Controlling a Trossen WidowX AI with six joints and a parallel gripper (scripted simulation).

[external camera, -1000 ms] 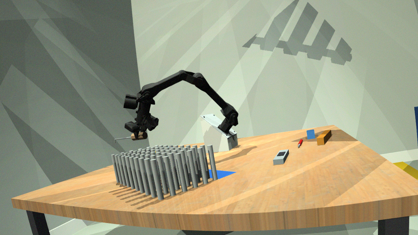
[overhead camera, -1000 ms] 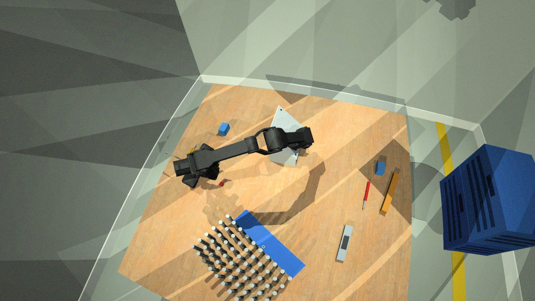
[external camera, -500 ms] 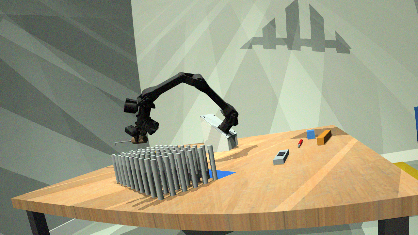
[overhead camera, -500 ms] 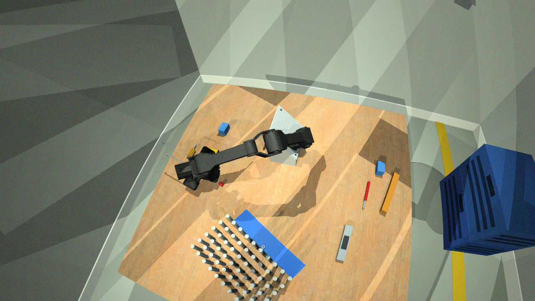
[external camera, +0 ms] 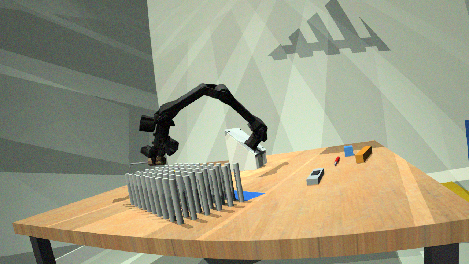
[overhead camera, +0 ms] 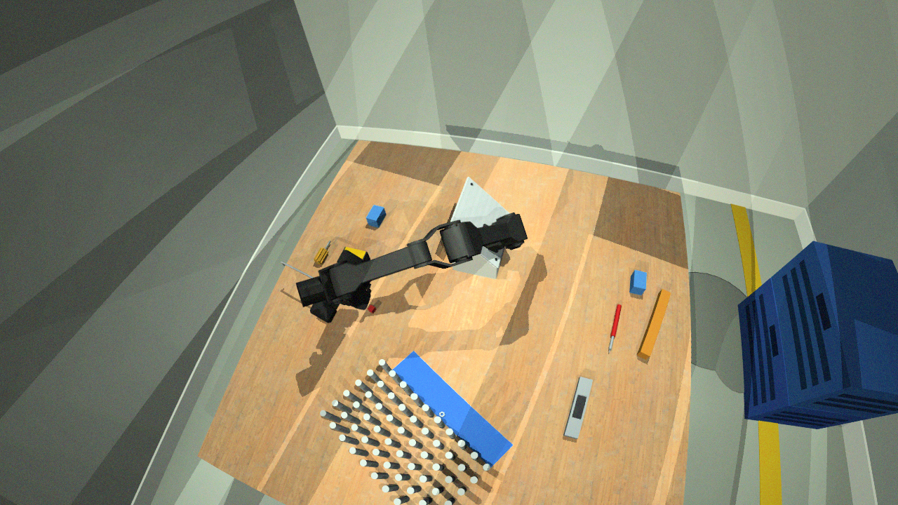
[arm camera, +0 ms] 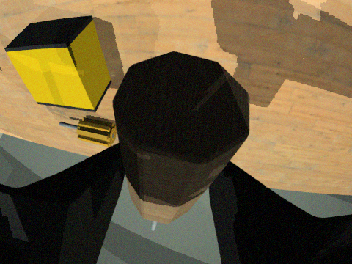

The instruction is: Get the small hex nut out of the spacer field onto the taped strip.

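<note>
My gripper (external camera: 154,159) (arm camera: 169,158) is shut on the wooden handle of the hook tool (external camera: 139,163) (arm camera: 172,110), above the table's left part, beyond the spacers. The tool's thin metal shaft also shows in the top view (overhead camera: 296,270); it points left past the table edge and its tip is bent. The small hex nut (overhead camera: 442,414) lies at the spacer-side edge of the blue taped strip (overhead camera: 477,433) (external camera: 250,195); whether it is wholly on the strip I cannot tell. The metal spacers (overhead camera: 391,395) (external camera: 176,200) that show stand upright. Tool and gripper are clear of them.
A yellow block (overhead camera: 356,252) (arm camera: 59,77) and a brass-coloured piece (overhead camera: 321,255) (arm camera: 96,130) lie near the gripper. A red cube (overhead camera: 371,308) lies close by. A white wedge (overhead camera: 477,204) (external camera: 236,147) stands by the arm base. A grey block (overhead camera: 572,421) (external camera: 314,179) and orange bar (overhead camera: 654,323) (external camera: 363,154) lie right.
</note>
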